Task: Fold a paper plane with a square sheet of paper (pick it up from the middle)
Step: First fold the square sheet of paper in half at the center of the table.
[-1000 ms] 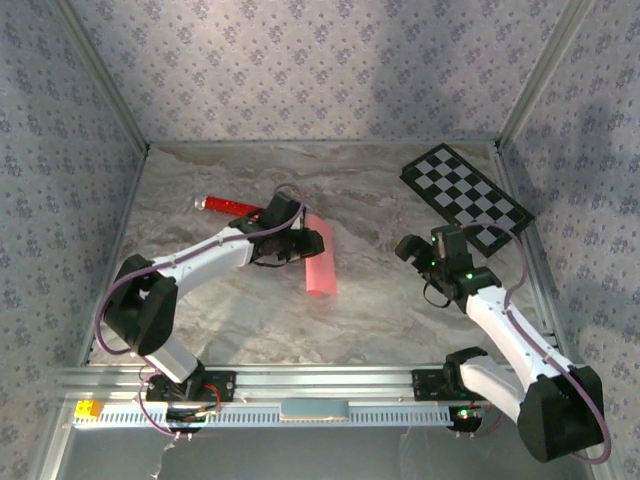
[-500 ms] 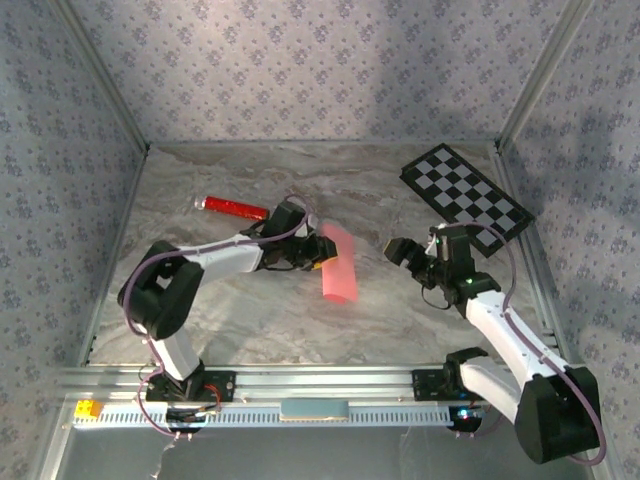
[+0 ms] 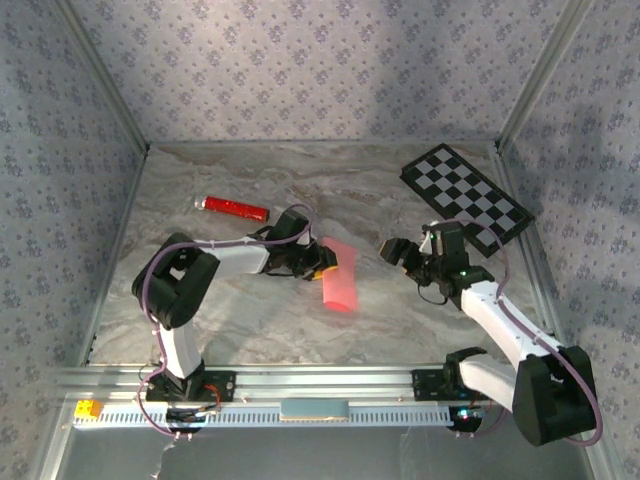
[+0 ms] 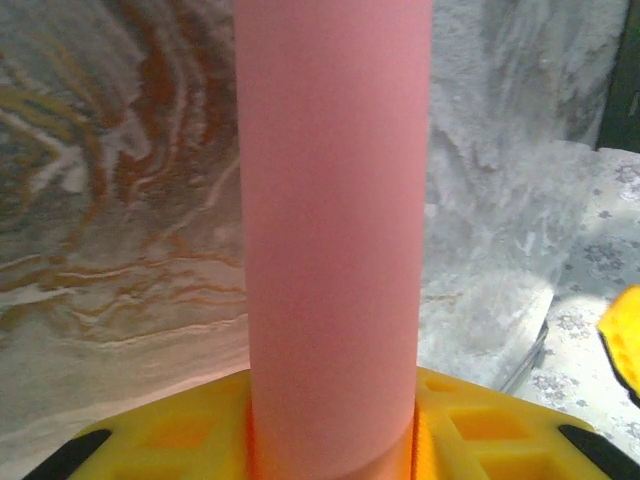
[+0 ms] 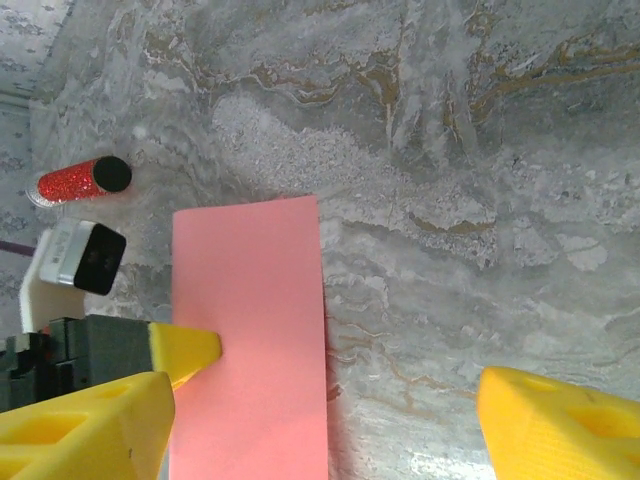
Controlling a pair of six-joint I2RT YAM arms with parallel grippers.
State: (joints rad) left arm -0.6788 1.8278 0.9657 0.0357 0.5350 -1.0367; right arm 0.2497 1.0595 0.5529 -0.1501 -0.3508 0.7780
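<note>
The square sheet of paper (image 3: 340, 276) is a narrow pink strip lying mid-table, just right of my left gripper (image 3: 318, 262). In the left wrist view the paper (image 4: 335, 220) rises as a rounded pink band from between the yellow fingers (image 4: 480, 430); the left gripper (image 4: 335, 445) is partly open around it. My right gripper (image 3: 393, 249) hovers to the right of the strip, open. From the right wrist the paper (image 5: 250, 340) appears as a flat rectangle with the left gripper's yellow fingertip (image 5: 188, 352) on its left edge. The right gripper (image 5: 320, 430) spans wide, with nothing between its jaws but the strip's right edge below.
A red glittery cylinder (image 3: 232, 207) lies at the back left, also visible from the right wrist (image 5: 75, 180). The black-and-white checkerboard (image 3: 465, 197) sits at the back right. Patterned walls enclose the marble table (image 3: 250, 320) on three sides.
The left arm has reached out, carrying the pink paper right and nearer. The right gripper has moved left toward the paper, and its jaws have narrowed somewhat.
</note>
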